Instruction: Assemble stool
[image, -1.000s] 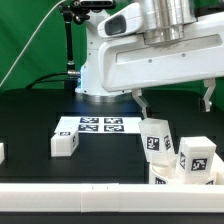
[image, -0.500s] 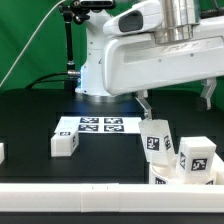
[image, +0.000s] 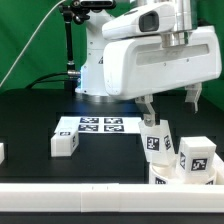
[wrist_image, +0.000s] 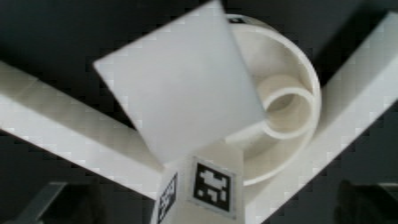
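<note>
The white round seat (image: 168, 178) lies at the exterior view's lower right, with two white tagged legs standing on it: one tilted leg (image: 157, 138) and one leg (image: 197, 156) beside it. My gripper (image: 172, 111) is open and empty, just above the tilted leg, with one finger (image: 149, 110) near that leg's top. In the wrist view the leg (wrist_image: 175, 80) fills the middle, with its tag near my gripper (wrist_image: 214, 212), and the seat (wrist_image: 285, 95) lies behind it. A loose leg (image: 65, 143) lies on the table to the left.
The marker board (image: 98, 125) lies flat at the table's middle. A long white rail (image: 70, 196) runs along the front edge and shows in the wrist view (wrist_image: 54, 105). Another white piece (image: 2, 152) sits at the far left edge. The robot base stands behind.
The arm's hand has turned but barely moved otherwise, and one finger is still near the tilted leg's top. The parts have not moved.
</note>
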